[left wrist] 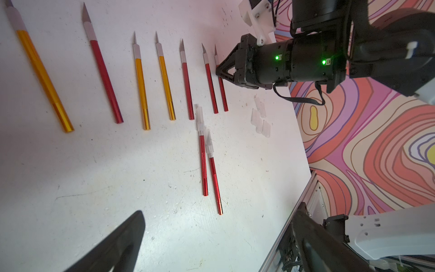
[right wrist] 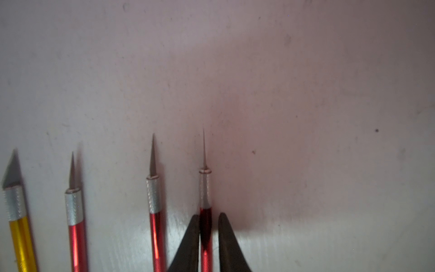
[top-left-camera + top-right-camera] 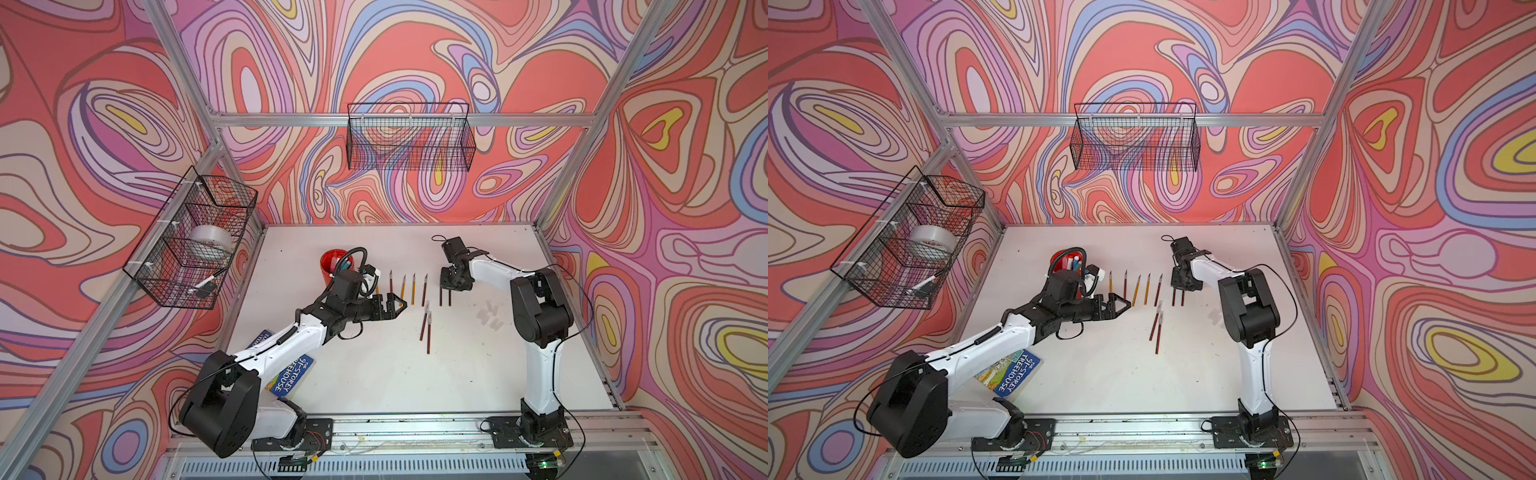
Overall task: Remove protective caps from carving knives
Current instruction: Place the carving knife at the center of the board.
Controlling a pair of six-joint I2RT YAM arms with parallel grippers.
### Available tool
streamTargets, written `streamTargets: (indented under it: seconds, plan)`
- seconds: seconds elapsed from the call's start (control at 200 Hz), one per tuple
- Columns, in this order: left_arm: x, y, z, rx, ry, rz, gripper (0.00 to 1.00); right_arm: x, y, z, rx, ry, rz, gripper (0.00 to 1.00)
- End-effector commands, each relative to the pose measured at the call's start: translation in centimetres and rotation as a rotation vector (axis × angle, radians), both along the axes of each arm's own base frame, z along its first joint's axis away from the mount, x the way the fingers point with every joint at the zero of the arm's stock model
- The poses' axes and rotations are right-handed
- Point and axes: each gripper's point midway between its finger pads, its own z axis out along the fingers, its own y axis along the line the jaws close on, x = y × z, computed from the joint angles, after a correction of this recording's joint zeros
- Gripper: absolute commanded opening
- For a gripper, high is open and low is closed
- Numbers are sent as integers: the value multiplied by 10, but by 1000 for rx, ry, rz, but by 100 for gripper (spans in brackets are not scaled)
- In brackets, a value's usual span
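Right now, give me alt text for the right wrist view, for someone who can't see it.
The right gripper straddles a red knife lying on the white table, a slim gap showing beside one finger. Its bare blade points away; two more red knives and a yellow knife lie alongside, uncapped.

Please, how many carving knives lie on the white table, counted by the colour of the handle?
Red-handled knives: 6
Yellow-handled knives: 3
Total: 9
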Motion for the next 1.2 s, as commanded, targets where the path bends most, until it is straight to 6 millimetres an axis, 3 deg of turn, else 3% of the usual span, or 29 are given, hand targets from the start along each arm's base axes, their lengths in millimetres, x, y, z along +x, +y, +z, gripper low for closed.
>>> streamTargets:
  seconds: [0.0, 0.265, 0.616, 0.831, 0.997, 1.057, 1.077, 1.197]
  plan:
    - [0, 4, 1, 6, -13, 3, 100, -11, -6, -26, -7, 74, -7, 18]
    - [1, 5, -2, 14, -5, 7, 100, -11, 2, -11, 43, 54, 6, 21]
    - [3, 4, -4, 14, 5, 8, 100, -16, 5, 35, 88, -19, 25, 27]
    - [3, 9, -7, 38, 10, 33, 100, -26, 8, 63, 136, -77, 56, 29]
    - [2, 10, -2, 57, -15, 44, 100, -38, 14, 72, 176, -98, 114, 28]
    - [1, 8, 0, 94, -36, 45, 100, -44, 19, 72, 203, -100, 142, 28]
    - [0, 7, 1, 109, -43, 45, 100, -45, 20, 82, 219, -127, 152, 28]
    - [-2, -2, 1, 193, -74, 27, 100, -58, 27, 95, 279, -162, 188, 28]
